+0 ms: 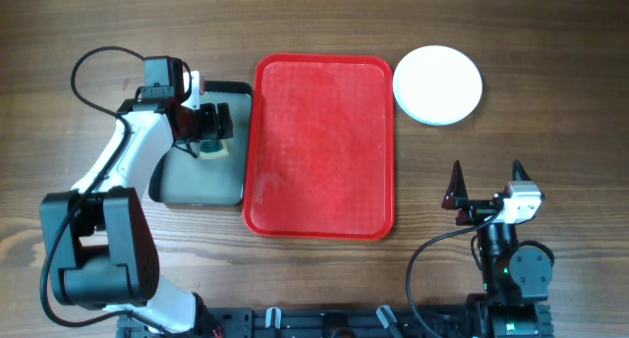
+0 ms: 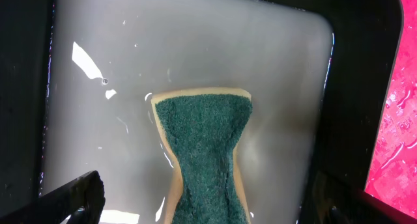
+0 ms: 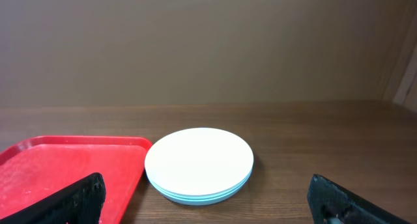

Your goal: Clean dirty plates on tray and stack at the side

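The tray (image 1: 319,141) is lying in the middle of the table (image 1: 550,102), its long sides running from near to far. Its red surface is showing pale streaks and a wet-looking sheen. The plates (image 1: 437,84) are sitting in one stack on the table just beside the tray's far right corner. Whether the stack is touching the rim cannot be told. The white plate is lying on top, and in the right wrist view the pale aqua edges of the others are peeking out beneath it.

The dark grey tray (image 1: 201,181) is lying against the left side of the red one. A sponge (image 2: 205,146) is resting in it, green scouring face up, with glints of water showing around it. The left gripper (image 1: 210,137) is hanging over the far part of the grey tray, directly above the sponge. Its jaws are standing wide apart on either side of the sponge, gripping nothing.

The right gripper (image 1: 486,168) is hovering over the table at the near right, well apart from the stack. It is facing the plates, with its jaws spread fully and holding nothing.
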